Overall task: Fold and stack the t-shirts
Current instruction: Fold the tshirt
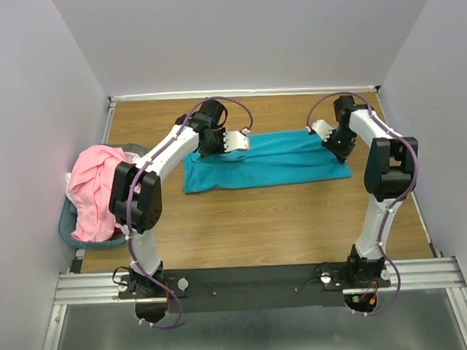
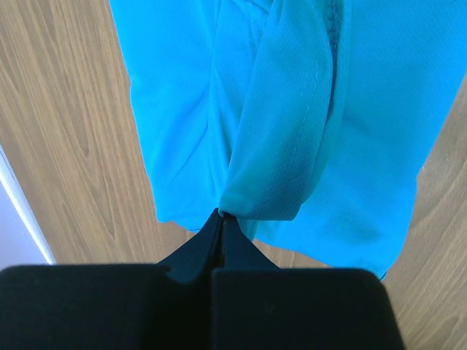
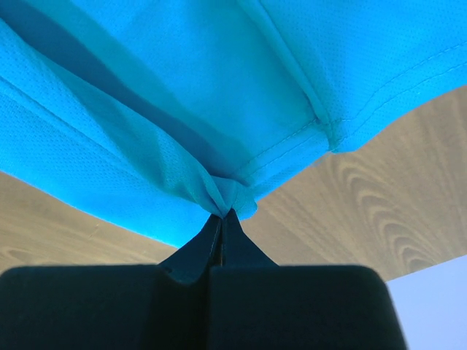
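Nearest, the pink t-shirt [image 1: 92, 191] lies heaped in the basket [image 1: 66, 223]. On the surface [image 1: 258, 228], the teal t-shirt [image 1: 264, 166] lies as a long strip. The left claw [image 2: 221, 219] and right claw [image 3: 225, 215] each pinch a fold at one end, probably for folding.

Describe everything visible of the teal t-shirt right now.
The teal t-shirt is thin, fine-mesh knit fabric with stitched hems, folded into a long band lying across the far half of the wooden table. The left gripper is shut on a bunched fold at its left end, the right gripper on a fold at the other.
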You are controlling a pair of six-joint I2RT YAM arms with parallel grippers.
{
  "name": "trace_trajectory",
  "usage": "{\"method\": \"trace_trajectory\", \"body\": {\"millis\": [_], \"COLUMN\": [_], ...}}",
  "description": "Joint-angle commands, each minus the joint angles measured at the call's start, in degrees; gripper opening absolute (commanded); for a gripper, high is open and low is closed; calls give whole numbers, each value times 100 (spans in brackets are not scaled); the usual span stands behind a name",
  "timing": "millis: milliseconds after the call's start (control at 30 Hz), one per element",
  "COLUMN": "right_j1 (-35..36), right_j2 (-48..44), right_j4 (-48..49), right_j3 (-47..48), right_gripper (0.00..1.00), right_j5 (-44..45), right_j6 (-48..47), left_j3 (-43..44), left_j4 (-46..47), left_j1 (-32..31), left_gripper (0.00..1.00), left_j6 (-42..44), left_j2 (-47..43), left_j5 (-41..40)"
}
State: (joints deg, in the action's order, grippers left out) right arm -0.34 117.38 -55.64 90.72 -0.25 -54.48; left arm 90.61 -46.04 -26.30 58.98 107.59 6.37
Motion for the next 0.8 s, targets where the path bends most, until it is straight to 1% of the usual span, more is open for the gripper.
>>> {"method": "trace_trajectory", "body": {"millis": [0, 133, 167, 233, 267, 300, 333, 367, 400, 433, 467, 567, 600, 667, 700, 767], "right_j1": [25, 25, 25, 25, 25, 25, 25, 25, 8, -19, -45, -159, -194, -291, -326, -422], "right_j2": [197, 268, 276, 311, 320, 346, 381, 391, 408, 400, 391, 321, 277, 215, 145, 83], "right_j4": [-79, -96, -96, -88, -79, -79, -79, -79, -88, -88, -88, -96, -96, -140, -193, -289], "right_j3": [315, 385, 385, 438, 473, 534, 648, 701, 754, 850, 903, 1027, 1062, 1071, 1027, 948], "right_gripper": [2, 4, 9, 13, 21, 26, 38, 44, 49, 52, 57, 59, 61, 61, 61, 61], "right_j5": [131, 148, 139, 122, 113, 104, 78, 60, 52, -96, -124, -247, -291, -414, -527, -755], "right_j6": [7, 7, 16, 60, 138, 200, 323, 324, 446, 508, 569, 842, 973, 1114, 1237, 1352], "left_j3": [159, 98, 80, 54, 27, 10, -8, -8, 1, 9, 53, 281, 343, 440, 449, 327], "left_j4": [-37, -10, 16, 60, 104, 130, 218, 218, 305, 359, 420, 596, 666, 693, 693, 684], "left_j1": [64, 73, 99, 117, 126, 143, 178, 178, 231, 266, 310, 555, 626, 846, 916, 1083], "left_gripper": [0, 0, 0, 0, 0, 0, 4, 4, 15, 22, 33, 41, 50, 52, 56, 56], "left_j6": [70, 70, 70, 43, 52, 9, -27, -71, -114, -219, -281, -597, -711, -1053, -1160, -1510], "left_j2": [104, 122, 139, 157, 174, 183, 209, 218, 236, 236, 227, 201, 183, 105, -18, -220], "left_j5": [-92, -110, -118, -145, -154, -180, -224, -224, -233, -242, -233, -119, -92, 100, 266, 443]}}
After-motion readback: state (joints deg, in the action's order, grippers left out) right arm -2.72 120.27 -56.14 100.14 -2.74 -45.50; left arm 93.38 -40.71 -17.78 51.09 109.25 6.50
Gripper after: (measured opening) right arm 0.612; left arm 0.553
